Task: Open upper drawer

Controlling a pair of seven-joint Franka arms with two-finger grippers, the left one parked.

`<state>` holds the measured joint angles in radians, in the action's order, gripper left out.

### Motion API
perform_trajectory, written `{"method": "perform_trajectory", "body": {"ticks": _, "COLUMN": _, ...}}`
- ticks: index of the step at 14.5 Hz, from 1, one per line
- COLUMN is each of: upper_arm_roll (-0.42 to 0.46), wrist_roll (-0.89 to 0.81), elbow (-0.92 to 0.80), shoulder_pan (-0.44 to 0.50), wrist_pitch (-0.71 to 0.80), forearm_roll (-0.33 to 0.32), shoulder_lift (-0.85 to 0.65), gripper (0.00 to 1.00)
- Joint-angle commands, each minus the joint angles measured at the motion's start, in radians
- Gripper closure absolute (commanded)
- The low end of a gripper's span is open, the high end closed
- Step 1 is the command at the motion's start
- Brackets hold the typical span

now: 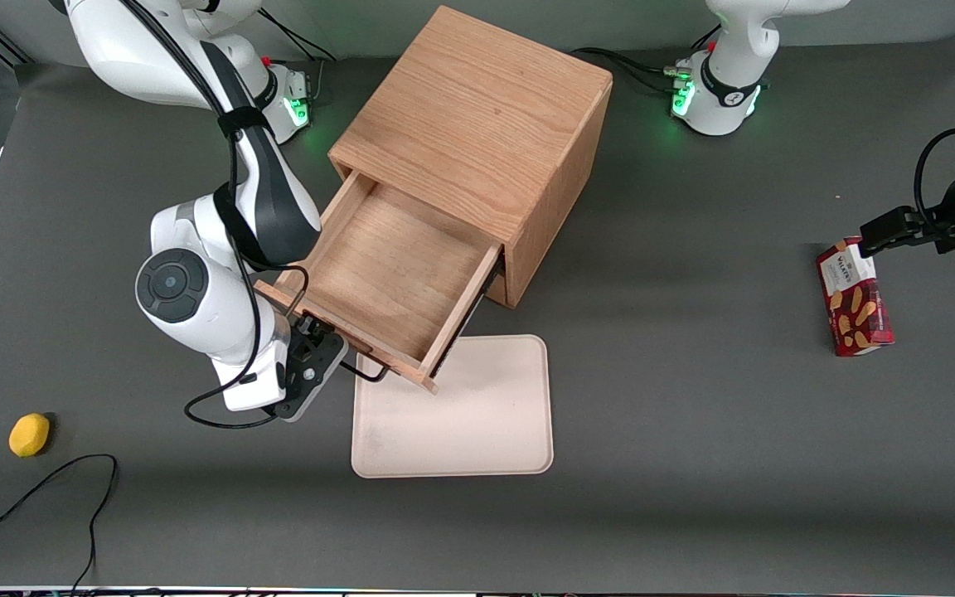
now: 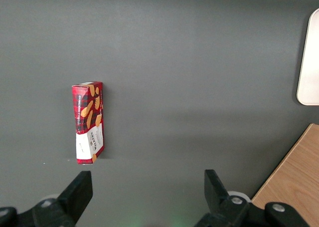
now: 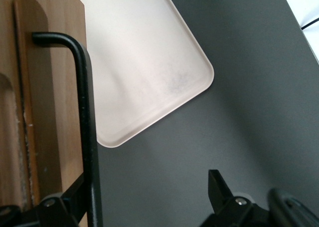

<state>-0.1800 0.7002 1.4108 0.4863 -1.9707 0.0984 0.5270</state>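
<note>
upper drawer (image 1: 395,274) light oak | handle (image 3: 84,117) black | tray (image 1: 461,414) cream | lemon (image 1: 29,434) yellow

My gripper (image 1: 316,336) sits at the upper drawer's (image 1: 386,274) handle (image 3: 84,112). The tray (image 1: 477,414) lies at the cabinet's (image 1: 477,124) six o'clock, nearer the front camera.

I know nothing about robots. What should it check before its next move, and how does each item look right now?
1. Upper drawer pulled out: ok, it stands wide open.
2. Gripper at the handle, jaws apart: ok, the bar passes between them.
3. Handle free of both jaws: cannot tell, it runs close by one.
4. Lower drawer shut: cannot tell, the upper drawer hides it.
5. Room to back off: ok, the tray lies low under the drawer front, and the lemon is well away.
</note>
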Motion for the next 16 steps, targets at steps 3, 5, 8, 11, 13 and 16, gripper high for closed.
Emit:
{"method": "perform_trajectory", "body": {"ticks": 3, "upper_arm_roll": -0.003, "wrist_roll": 0.021, "elbow": -0.114, "shoulder_pan": -0.011, "wrist_pitch": 0.134, "forearm_roll": 0.043, "shoulder_lift": 0.008, "gripper": 0.0}}
{"method": "perform_trajectory", "body": {"ticks": 5, "upper_arm_roll": -0.006, "wrist_roll": 0.019, "elbow": -0.136, "shoulder_pan": -0.011, "wrist_pitch": 0.171, "forearm_roll": 0.043, "shoulder_lift": 0.005, "gripper": 0.0}}
{"method": "perform_trajectory", "body": {"ticks": 8, "upper_arm_roll": -0.006, "wrist_roll": 0.001, "elbow": -0.151, "shoulder_pan": -0.015, "wrist_pitch": 0.222, "forearm_roll": 0.043, "shoulder_lift": -0.037, "gripper": 0.0}}
{"method": "perform_trajectory", "body": {"ticks": 11, "upper_arm_roll": -0.013, "wrist_roll": -0.079, "elbow": -0.15, "shoulder_pan": -0.014, "wrist_pitch": 0.269, "forearm_roll": 0.041, "shoulder_lift": -0.105, "gripper": 0.0}}
{"method": "perform_trajectory", "body": {"ticks": 13, "upper_arm_roll": -0.015, "wrist_roll": -0.12, "elbow": -0.148, "shoulder_pan": -0.012, "wrist_pitch": 0.294, "forearm_roll": 0.034, "shoulder_lift": -0.151, "gripper": 0.0}}
{"method": "perform_trajectory", "body": {"ticks": 16, "upper_arm_roll": -0.024, "wrist_roll": -0.188, "elbow": -0.139, "shoulder_pan": -0.002, "wrist_pitch": 0.32, "forearm_roll": 0.026, "shoulder_lift": -0.226, "gripper": 0.0}}
